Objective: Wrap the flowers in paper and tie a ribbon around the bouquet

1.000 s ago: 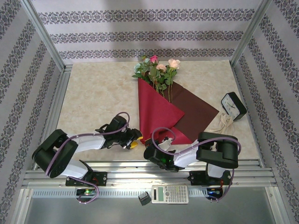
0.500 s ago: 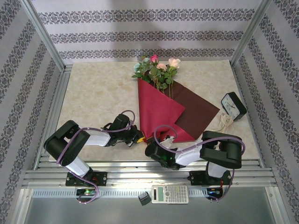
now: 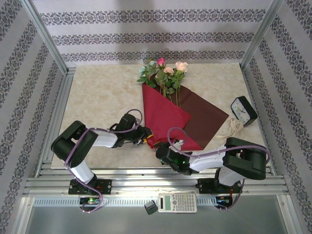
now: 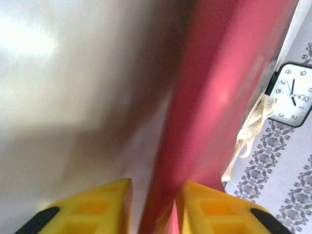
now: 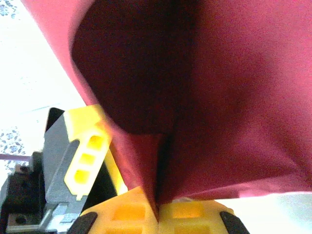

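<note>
With the paper (image 3: 163, 114) half-folded over the flowers (image 3: 165, 75), the right gripper (image 5: 158, 207) pinching its near corner and the left gripper (image 4: 153, 187) narrowly astride its edge, the ribbon (image 3: 234, 129) lies unused far right.

My fingers (image 4: 113, 192) are yellow. The paper (image 3: 163, 113) is dark red. The flowers (image 3: 165, 73) are pink, peach and teal with green leaves. The table (image 3: 102, 97) is creamy marble.

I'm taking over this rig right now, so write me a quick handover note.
Left gripper: fingers slightly apart, astride the left edge of the paper.
Right gripper: shut on the paper's near tip.
Flowers lie on the paper, blooms at the far end; one flap is folded over the stems, the other lies flat.
Ribbon lies loose beside the clock, untouched.
To do: finish the wrap, tie the ribbon.
</note>
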Robot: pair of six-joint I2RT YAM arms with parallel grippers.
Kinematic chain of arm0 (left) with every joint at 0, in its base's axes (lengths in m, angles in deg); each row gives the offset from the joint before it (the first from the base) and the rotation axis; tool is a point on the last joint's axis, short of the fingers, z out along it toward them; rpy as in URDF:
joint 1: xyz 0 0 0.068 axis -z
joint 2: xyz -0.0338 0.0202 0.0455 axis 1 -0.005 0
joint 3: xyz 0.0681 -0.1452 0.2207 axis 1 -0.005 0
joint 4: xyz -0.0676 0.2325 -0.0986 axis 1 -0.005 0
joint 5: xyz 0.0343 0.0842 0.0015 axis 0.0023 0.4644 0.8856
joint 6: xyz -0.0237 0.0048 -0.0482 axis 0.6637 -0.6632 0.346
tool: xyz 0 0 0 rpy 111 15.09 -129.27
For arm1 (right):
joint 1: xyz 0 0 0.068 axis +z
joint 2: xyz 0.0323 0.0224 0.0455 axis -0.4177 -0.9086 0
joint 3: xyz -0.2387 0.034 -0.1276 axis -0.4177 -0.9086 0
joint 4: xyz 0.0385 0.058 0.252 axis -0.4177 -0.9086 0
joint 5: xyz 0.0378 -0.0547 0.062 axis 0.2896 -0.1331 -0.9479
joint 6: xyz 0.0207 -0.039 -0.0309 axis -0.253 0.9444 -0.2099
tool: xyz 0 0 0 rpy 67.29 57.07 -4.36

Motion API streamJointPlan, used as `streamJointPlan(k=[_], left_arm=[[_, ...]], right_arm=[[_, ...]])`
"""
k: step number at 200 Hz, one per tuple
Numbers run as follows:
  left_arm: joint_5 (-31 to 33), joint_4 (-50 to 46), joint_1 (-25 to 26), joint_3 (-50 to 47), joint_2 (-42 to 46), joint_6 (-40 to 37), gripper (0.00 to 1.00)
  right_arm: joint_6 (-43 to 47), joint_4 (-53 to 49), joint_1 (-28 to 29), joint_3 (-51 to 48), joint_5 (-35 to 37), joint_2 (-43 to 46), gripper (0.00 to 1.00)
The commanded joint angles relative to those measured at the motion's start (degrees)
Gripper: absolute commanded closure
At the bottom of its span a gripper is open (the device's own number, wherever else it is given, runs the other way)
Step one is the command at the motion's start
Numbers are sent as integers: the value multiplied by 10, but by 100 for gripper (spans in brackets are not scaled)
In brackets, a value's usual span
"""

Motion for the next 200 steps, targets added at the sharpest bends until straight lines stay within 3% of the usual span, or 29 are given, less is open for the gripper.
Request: streamJointPlan(k=[1, 33, 48, 65, 80, 95, 108, 144, 157, 165, 175, 200], left_arm=[[23, 12, -19, 19, -13, -25, 100], [14, 8, -42, 32, -21, -39, 99], [4, 4, -49, 49, -37, -44, 74], [-4, -6, -54, 73, -58, -55, 64], [-8, -6, -60, 92, -80, -61, 65], [-17, 9, -68, 108, -106, -59, 73], [-23, 25, -76, 119, -123, -55, 100], [-10, 9, -97, 145, -126, -68, 100], [-10, 12, -104, 156, -136, -66, 81], [-13, 12, -109, 166, -146, -63, 77], [-15, 18, -112, 178, -161, -59, 79], [-18, 30, -121, 209, -189, -49, 95]], right_arm=[[-123, -37, -9, -9, -19, 19, 100], [-112, -43, -18, -10, -34, 21, 100], [-108, -43, -19, -8, -41, 19, 100], [-106, -35, -21, -6, -46, 16, 100], [-103, -36, -25, -6, -52, 16, 100], [-99, -37, -30, -6, -56, 19, 100], [-96, -40, -35, -6, -63, 21, 100], [-83, -47, -50, -9, -77, 31, 100], [-77, -44, -57, -10, -83, 32, 100], [-73, -44, -61, -9, -87, 33, 100], [-67, -41, -68, -10, -94, 34, 100], [-58, -36, -79, -9, -108, 34, 100]])
